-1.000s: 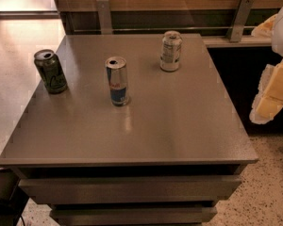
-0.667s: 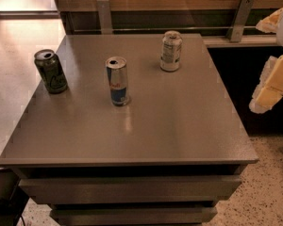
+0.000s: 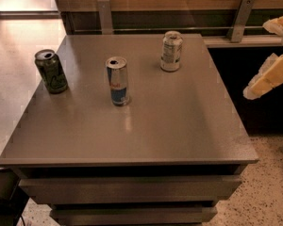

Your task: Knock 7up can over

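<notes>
The 7up can (image 3: 171, 51), short and whitish-silver with a pale green label, stands upright at the back right of the grey table (image 3: 179, 126). My gripper (image 3: 257, 60) is at the right edge of the view, off the table's right side and to the right of the 7up can, well apart from it. Its two pale yellow fingers (image 3: 270, 78) stand apart, open and empty. Part of the gripper is cut off by the frame edge.
A tall slim blue-and-silver can (image 3: 117, 81) stands upright left of centre. A dark green can (image 3: 51, 71) stands upright near the table's left edge. A wooden wall with metal rail posts (image 3: 240, 18) runs behind the table. Speckled floor lies at the right.
The gripper's lower finger has risen a little at the right edge of the view. The three cans have not moved.
</notes>
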Robot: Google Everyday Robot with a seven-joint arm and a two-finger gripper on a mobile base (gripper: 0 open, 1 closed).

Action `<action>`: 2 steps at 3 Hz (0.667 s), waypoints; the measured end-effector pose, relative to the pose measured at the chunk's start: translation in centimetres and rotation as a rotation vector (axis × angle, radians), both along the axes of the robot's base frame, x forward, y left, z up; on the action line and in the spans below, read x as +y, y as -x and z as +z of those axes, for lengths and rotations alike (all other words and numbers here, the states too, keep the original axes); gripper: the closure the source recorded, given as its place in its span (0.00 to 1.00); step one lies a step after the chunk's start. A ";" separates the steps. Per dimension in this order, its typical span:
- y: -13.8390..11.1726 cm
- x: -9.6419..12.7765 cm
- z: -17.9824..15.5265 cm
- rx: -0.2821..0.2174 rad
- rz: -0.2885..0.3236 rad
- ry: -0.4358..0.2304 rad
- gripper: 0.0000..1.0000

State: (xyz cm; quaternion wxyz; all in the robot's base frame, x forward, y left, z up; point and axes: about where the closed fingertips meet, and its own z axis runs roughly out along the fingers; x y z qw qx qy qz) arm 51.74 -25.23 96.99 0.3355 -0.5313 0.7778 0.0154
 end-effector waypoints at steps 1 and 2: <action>-3.1 -0.3 -1.1 -0.096 -0.015 -0.157 0.00; -6.0 0.4 -1.9 -0.141 -0.008 -0.302 0.00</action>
